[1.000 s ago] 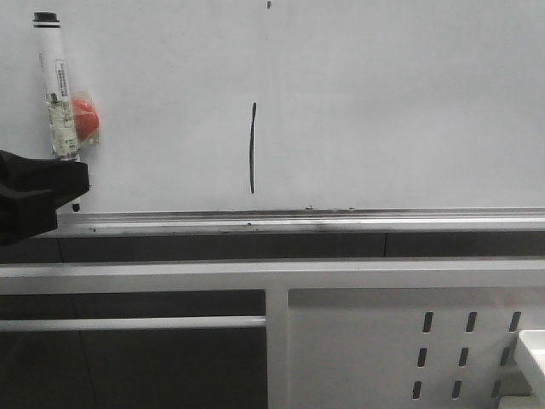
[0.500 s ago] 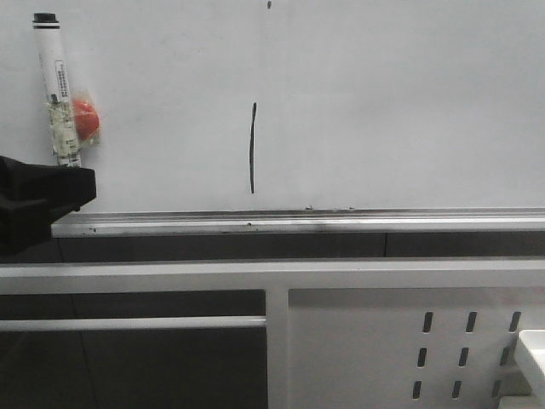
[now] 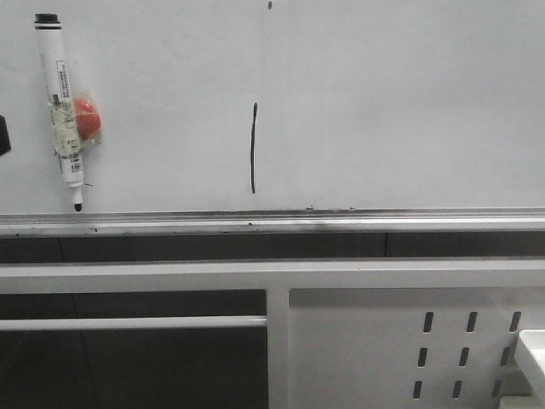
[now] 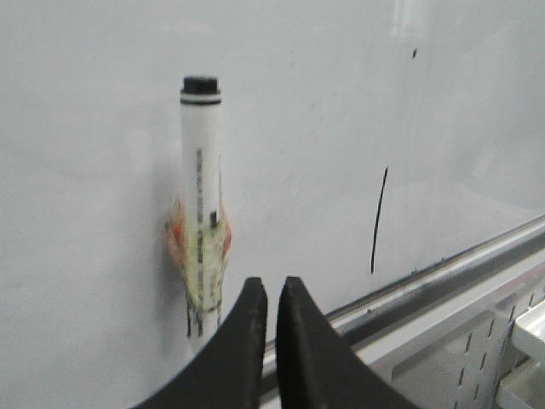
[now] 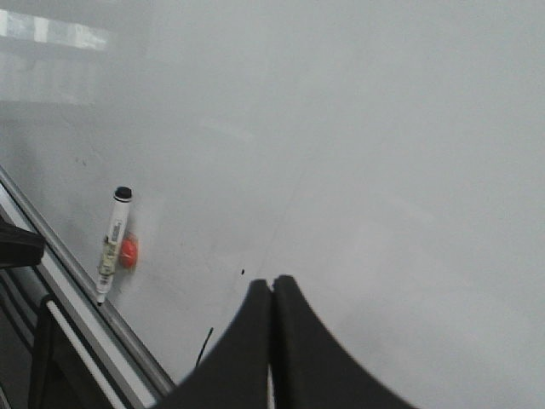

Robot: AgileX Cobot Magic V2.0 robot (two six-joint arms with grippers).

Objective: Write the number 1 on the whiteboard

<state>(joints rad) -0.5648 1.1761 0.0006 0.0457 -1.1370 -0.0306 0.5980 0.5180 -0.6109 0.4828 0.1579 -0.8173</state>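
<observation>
The whiteboard (image 3: pixel 409 102) is glossy white with a silver rail (image 3: pixel 341 223) along its lower edge. The number 1 (image 3: pixel 254 147) is a thin black vertical stroke at the board's middle; it also shows in the left wrist view (image 4: pixel 378 220). A white marker (image 3: pixel 64 111) with a black cap hangs upright on the board at the left, beside a red magnet (image 3: pixel 86 118). My left gripper (image 4: pixel 270 285) is shut and empty, in front of the board left of the marker (image 4: pixel 201 170), not touching it. My right gripper (image 5: pixel 271 281) is shut and empty, facing the board.
A white perforated metal panel (image 3: pixel 400 341) and a white frame bar (image 3: pixel 136 323) lie below the rail. A white tray corner (image 3: pixel 532 354) shows at the lower right. A small black dot (image 3: pixel 270 5) sits high on the board. A dark bit of the left arm (image 3: pixel 3 135) shows at the left edge.
My left gripper has come off the marker's lower end and drawn away to the left, almost out of the front view. The marker stays hanging on the board.
</observation>
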